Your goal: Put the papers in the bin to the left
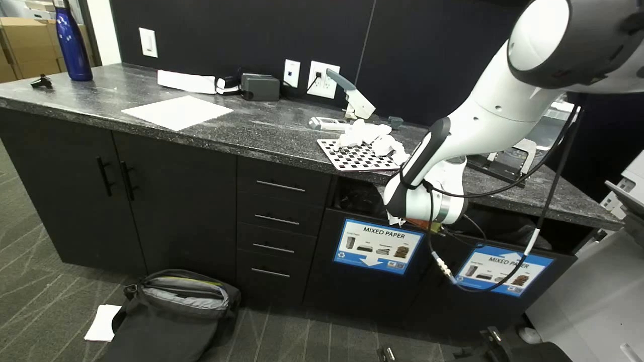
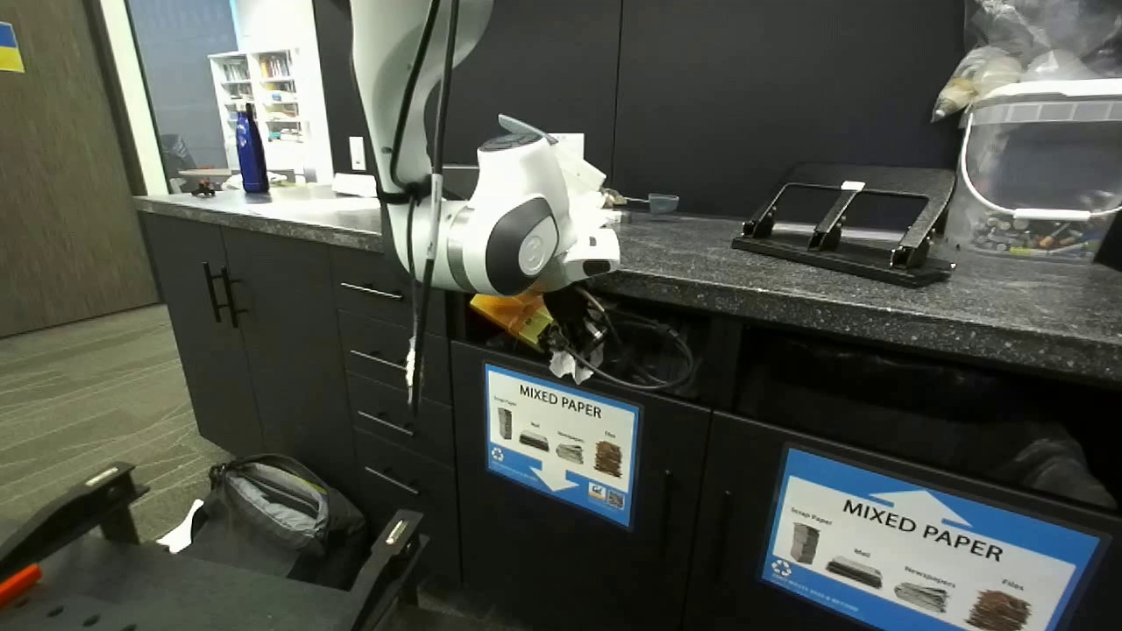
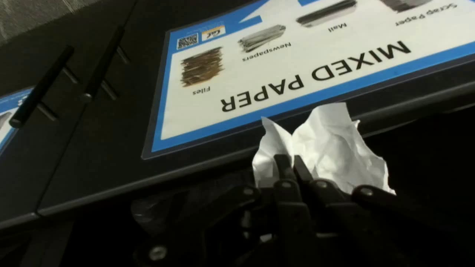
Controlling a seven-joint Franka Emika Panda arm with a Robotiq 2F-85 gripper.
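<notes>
"Wrist view: what has the gripper (image 3: 291,161) got?"
"Its jaws stand narrow, pinching a creased, ragged-edged white paper scrap (image 3: 334,148)."
"Where's that, exactly?"
"By the opening of the dark, flat-fronted bin (image 2: 570,552), near its glossy rectangular label (image 2: 561,447). Touching the rim? I can't tell."
"And the rest?"
"Crumpled white wads (image 1: 365,134), heaped on the checkered board (image 1: 357,160) on the speckled countertop (image 1: 271,136)."

Black wall (image 1: 216,35) behind; speckled dark counter (image 1: 271,125) along it, dark cupboard doors (image 1: 60,191) and drawers (image 1: 279,201) beneath. Greyish carpet (image 1: 30,301), pale lines crossing. In an exterior view, brown door (image 2: 61,175); white bookshelf (image 2: 256,96), brightly lit, past the counter's far end.
</notes>
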